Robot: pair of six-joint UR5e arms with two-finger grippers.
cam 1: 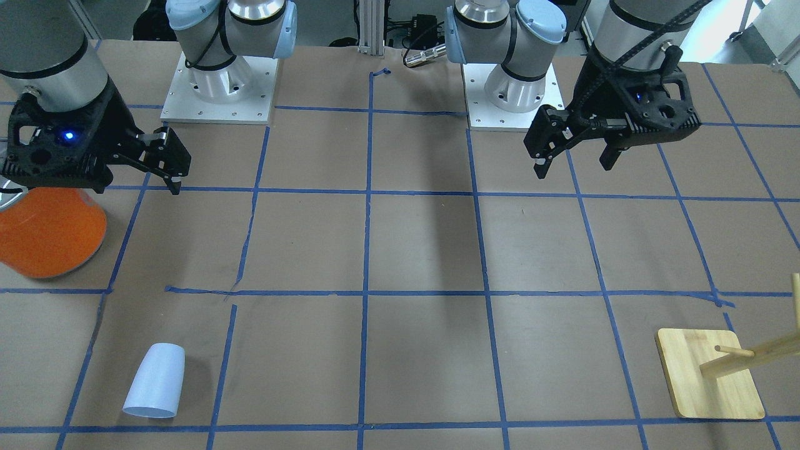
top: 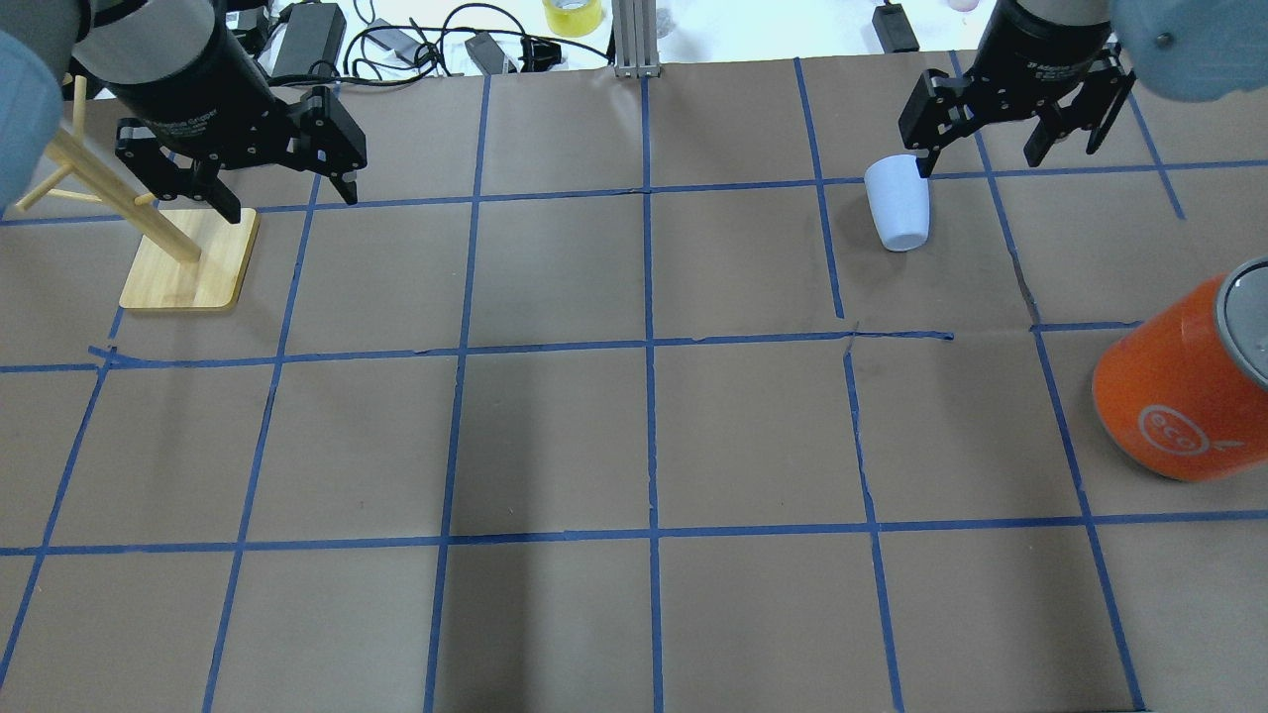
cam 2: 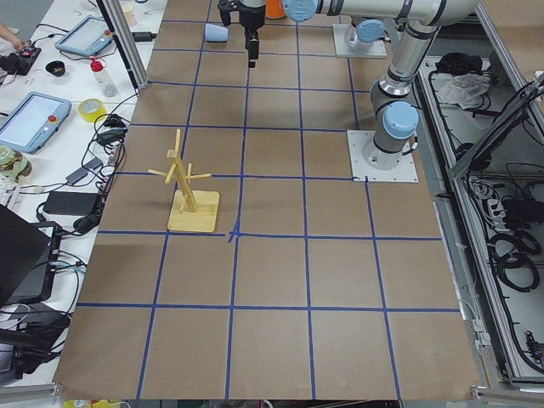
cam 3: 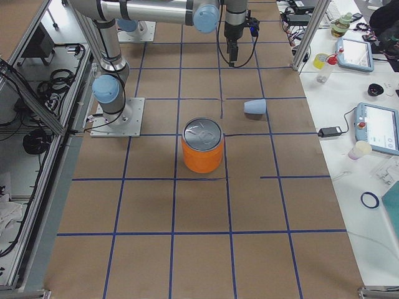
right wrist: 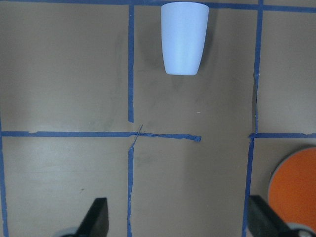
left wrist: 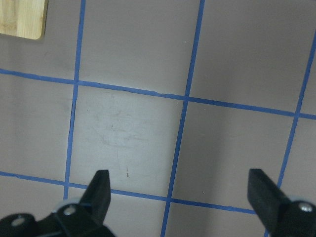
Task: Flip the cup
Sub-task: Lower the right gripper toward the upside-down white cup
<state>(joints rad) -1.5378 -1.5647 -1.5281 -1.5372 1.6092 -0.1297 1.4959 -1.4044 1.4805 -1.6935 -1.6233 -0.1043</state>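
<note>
The small pale bluish-white cup (top: 898, 203) lies on its side on the brown table, far right, with its wide mouth pointing away from the robot. It also shows in the front view (cam 1: 155, 381) and at the top of the right wrist view (right wrist: 183, 37). My right gripper (top: 981, 158) hangs open and empty above the table, well short of the cup; its fingers frame the bottom of the wrist view (right wrist: 178, 219). My left gripper (top: 289, 203) is open and empty above the far left, and its wrist view (left wrist: 181, 197) shows only bare table between the fingers.
A large orange canister (top: 1179, 396) with a silver top stands at the right edge, nearer the robot than the cup. A wooden peg rack (top: 188, 267) stands at the far left beyond the left gripper. Blue tape lines grid the table.
</note>
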